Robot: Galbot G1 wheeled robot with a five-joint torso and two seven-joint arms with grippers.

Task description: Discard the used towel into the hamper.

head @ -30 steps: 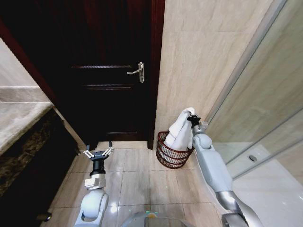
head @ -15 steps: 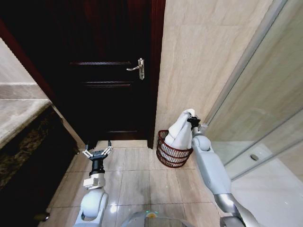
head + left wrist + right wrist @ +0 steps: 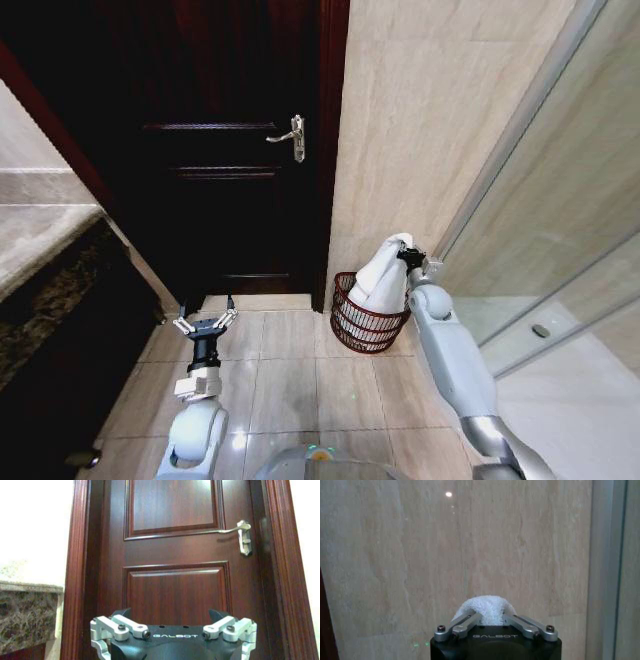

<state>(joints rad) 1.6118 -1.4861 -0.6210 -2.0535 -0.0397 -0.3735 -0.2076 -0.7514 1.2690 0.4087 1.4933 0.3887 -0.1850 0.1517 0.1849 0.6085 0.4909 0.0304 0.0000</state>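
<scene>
A white towel (image 3: 378,283) hangs from my right gripper (image 3: 404,250), which is shut on its top end. The cloth drapes down into the hamper (image 3: 366,316), a dark reddish-brown ribbed basket standing on the floor against the beige wall. In the right wrist view the towel (image 3: 485,608) bulges between the closed fingers (image 3: 462,623), facing the tiled wall. My left gripper (image 3: 205,325) is held low over the floor tiles, open and holding nothing, pointing at the door; its open fingers (image 3: 115,627) frame the left wrist view.
A dark wooden door (image 3: 230,150) with a silver lever handle (image 3: 289,135) is shut ahead. A marble counter (image 3: 40,250) runs along the left. A glass shower partition (image 3: 540,230) stands at the right. Beige floor tiles (image 3: 290,370) lie between the arms.
The head view has shifted slightly, so door and hamper sit a little differently in the picture. The right gripper still holds the towel over the hamper. The left arm stays put.
</scene>
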